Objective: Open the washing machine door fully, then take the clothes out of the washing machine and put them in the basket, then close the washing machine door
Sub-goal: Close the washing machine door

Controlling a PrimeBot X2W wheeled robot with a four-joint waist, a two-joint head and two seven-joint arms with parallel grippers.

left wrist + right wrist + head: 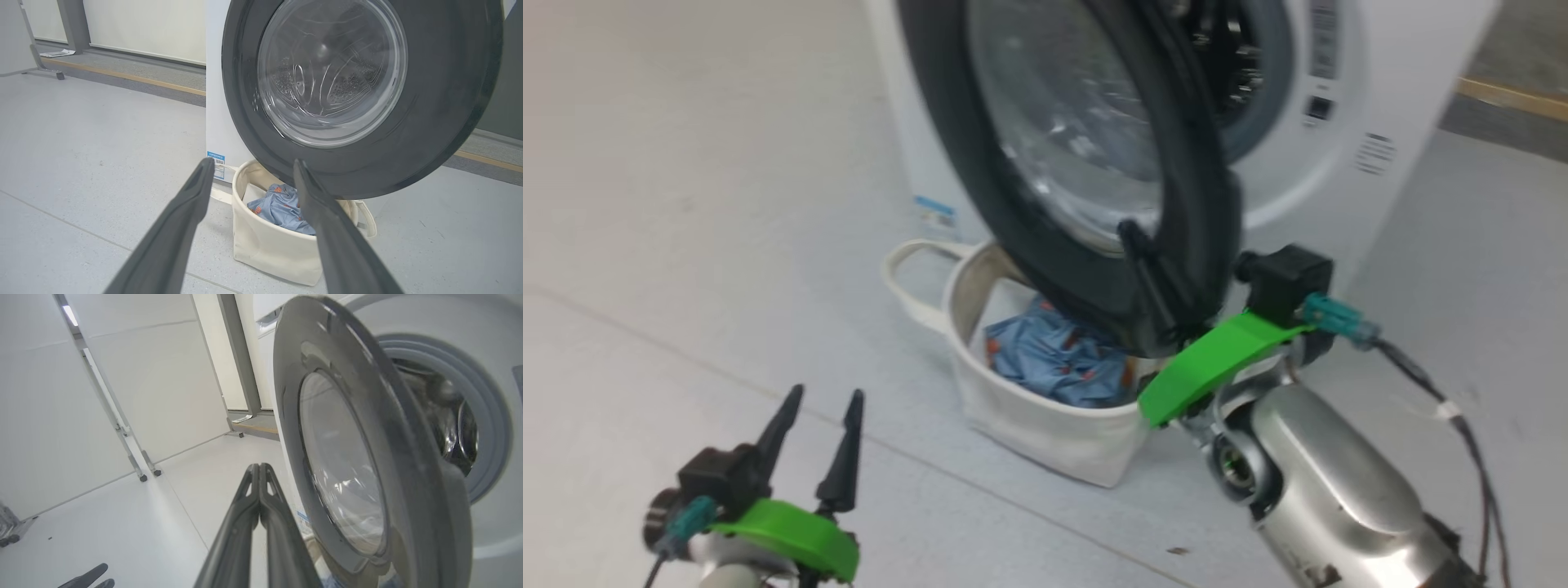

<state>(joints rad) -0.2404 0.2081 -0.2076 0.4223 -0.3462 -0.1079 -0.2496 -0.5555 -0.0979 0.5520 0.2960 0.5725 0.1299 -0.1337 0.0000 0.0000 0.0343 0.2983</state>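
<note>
The washing machine (1388,82) stands at the top, its grey gasket and steel drum (449,428) showing. The washing machine door (1005,220) hangs partly swung out, black rim and glass bowl facing left. My right gripper (1131,233) is shut on nothing, its fingers lying along the outer face of the door's lower rim (367,457); whether they touch it I cannot tell. Below the door sits the basket (1029,425) with the blue, orange-dotted clothes (1054,359) inside. My left gripper (821,400) stands open and empty at the lower left, pointing at the basket (269,249) and clothes (282,206).
White partition panels on small feet (141,473) stand to the left of the machine. A wood-edged strip (1511,98) runs along the wall behind it. A dark cable (1462,425) trails from my right wrist. Grey floor spreads to the left and front.
</note>
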